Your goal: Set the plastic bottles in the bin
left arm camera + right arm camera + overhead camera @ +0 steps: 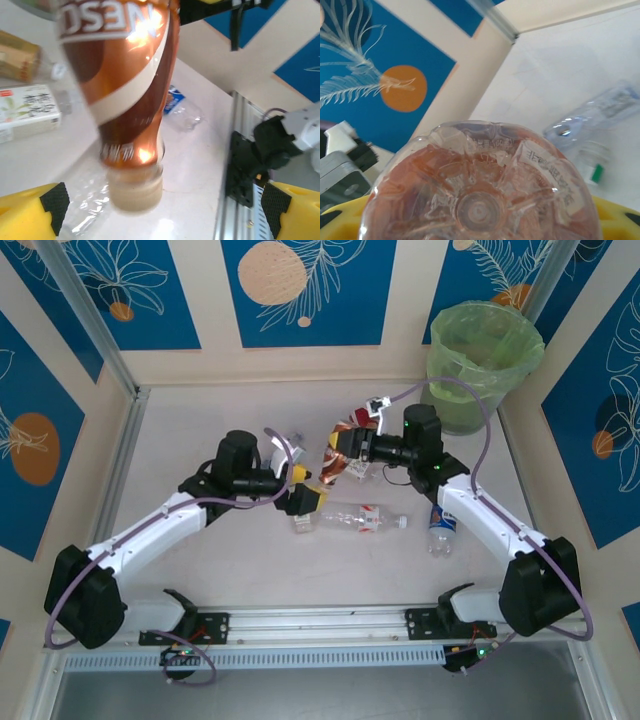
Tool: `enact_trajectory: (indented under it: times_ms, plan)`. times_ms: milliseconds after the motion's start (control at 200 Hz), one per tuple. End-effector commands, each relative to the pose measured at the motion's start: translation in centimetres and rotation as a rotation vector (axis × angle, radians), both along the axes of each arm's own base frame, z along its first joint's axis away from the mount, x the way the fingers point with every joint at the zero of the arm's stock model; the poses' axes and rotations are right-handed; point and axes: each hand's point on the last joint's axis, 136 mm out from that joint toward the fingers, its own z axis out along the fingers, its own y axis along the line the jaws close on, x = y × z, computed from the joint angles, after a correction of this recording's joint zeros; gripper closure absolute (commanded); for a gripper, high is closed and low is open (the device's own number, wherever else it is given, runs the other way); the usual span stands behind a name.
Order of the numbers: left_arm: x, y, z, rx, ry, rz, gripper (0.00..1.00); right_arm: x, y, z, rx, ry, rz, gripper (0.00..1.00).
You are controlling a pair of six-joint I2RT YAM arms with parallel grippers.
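– Bottles [360,518] litter the desk [200,440] from above; why's the amber bottle [335,468] aloft?
– Right pincer [345,445] clamps it, likely for the bin [520,380]. Left wrist: left pincer [165,202] spread wide near its cap. Right wrist: base wedged between fingers [615,215].

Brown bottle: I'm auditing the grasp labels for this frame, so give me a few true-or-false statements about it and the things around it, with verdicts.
1. The right gripper is shut on the brown bottle. True.
2. The brown bottle is inside the bin. False: it is held above the table, to the left of the bin.
3. The left gripper has its jaws open and holds nothing. True.
4. The clear bottle by the left gripper stands upright. False: it lies on its side on the table.
5. The bin stands at the near left corner. False: it is at the far right corner.
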Motion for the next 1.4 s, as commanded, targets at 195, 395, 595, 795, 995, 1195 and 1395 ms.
enact_trajectory:
  times_ms: [195,395,595,795,995,1195,1395]
  plan:
    - [7.1,6.6,-2.0,0.176,-0.033,0.618,0.00,3.8,-6.8,1.4,-0.035,0.023,-0.232,0.55]
    - [7.7,9.3,-2.9,0.218,-0.038,0.765,0.00,6.4,-10.3,3.6,-0.033,-0.032,-0.318,0.55]
    - [7.5,11.1,-4.0,0.265,-0.021,0.845,0.00,9.1,-12.6,6.8,-0.023,-0.115,-0.381,0.55]
    - [7.2,11.2,-3.8,0.245,-0.021,0.842,0.00,11.8,-15.0,9.9,0.022,-0.170,-0.459,0.55]
    - [7.0,10.7,-4.4,0.279,-0.021,0.800,0.00,15.3,-19.4,14.0,0.096,-0.248,-0.616,0.54]
    - [7.3,10.7,-5.1,0.317,-0.009,0.800,0.00,18.3,-23.7,17.1,0.125,-0.335,-0.765,0.54]
    - [7.4,10.4,-5.7,0.347,0.003,0.782,0.00,20.8,-28.0,18.0,0.155,-0.372,-0.934,0.53]
